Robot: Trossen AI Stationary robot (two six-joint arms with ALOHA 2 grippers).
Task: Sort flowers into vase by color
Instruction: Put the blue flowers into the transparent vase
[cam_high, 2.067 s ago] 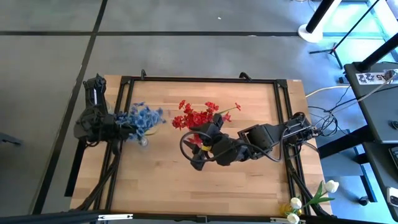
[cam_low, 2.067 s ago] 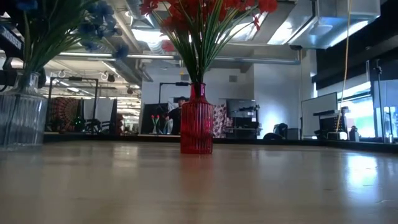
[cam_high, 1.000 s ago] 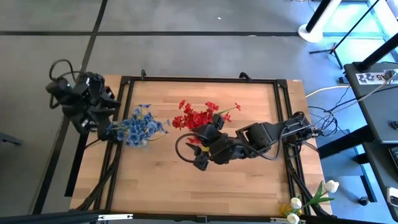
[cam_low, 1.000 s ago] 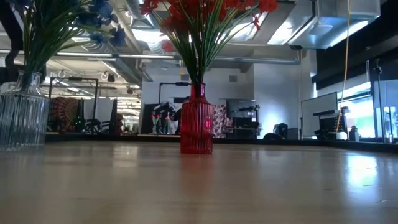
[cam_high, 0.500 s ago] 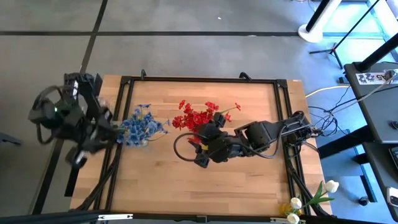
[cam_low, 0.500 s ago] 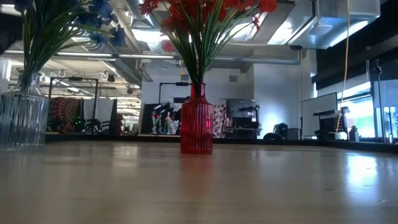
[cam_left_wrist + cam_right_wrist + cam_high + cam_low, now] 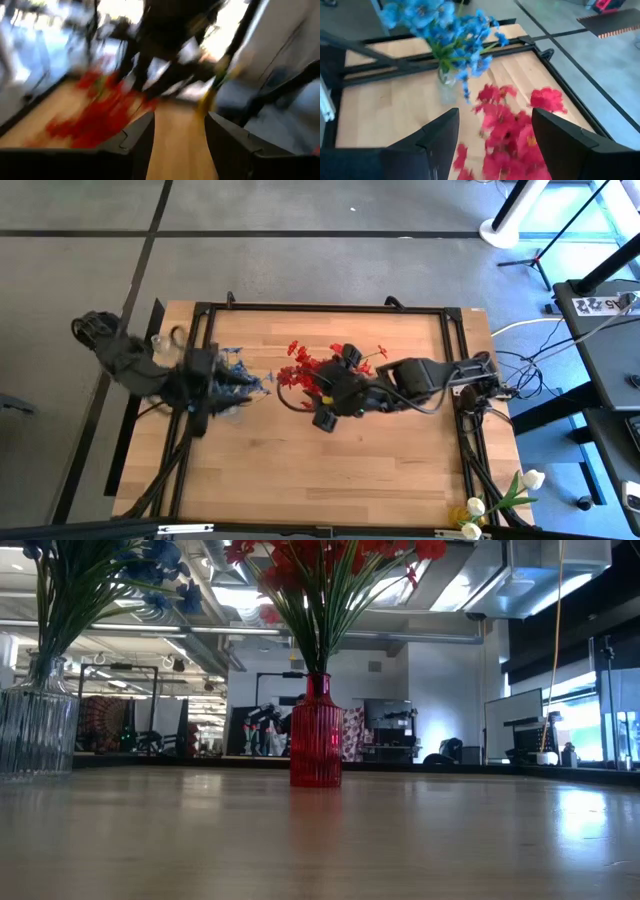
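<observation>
- You have one wooden counter [image 7: 400, 450] with a black frame around its edge, and two dark arms reaching over it from the left and right sides.
- You have three vases on the counter. The clear ribbed vase [image 7: 35, 730] stands near the left edge, and the red ribbed vase [image 7: 316, 732] stands near the middle. They stand well apart.
- You have two bunches of flowers in those two vases: the blue flowers [image 7: 232, 380] rise from the clear vase and the red flowers [image 7: 318, 363] from the red vase. Every stem in each vase matches in colour, as far as you can see.
- You have one more bunch, the white flowers [image 7: 500, 498], standing in a yellow vase at the counter's near right corner, well apart from both other vases.
- Your right gripper [image 7: 494, 131] hovers right over the red flowers. Its fingers stand apart with nothing between them, red blooms showing through the gap and the blue bunch farther off.
- Your left gripper [image 7: 179, 131] sits at the left side just beside the blue flowers. Its fingers are spread and empty, pointing across the counter toward the red bunch.
</observation>
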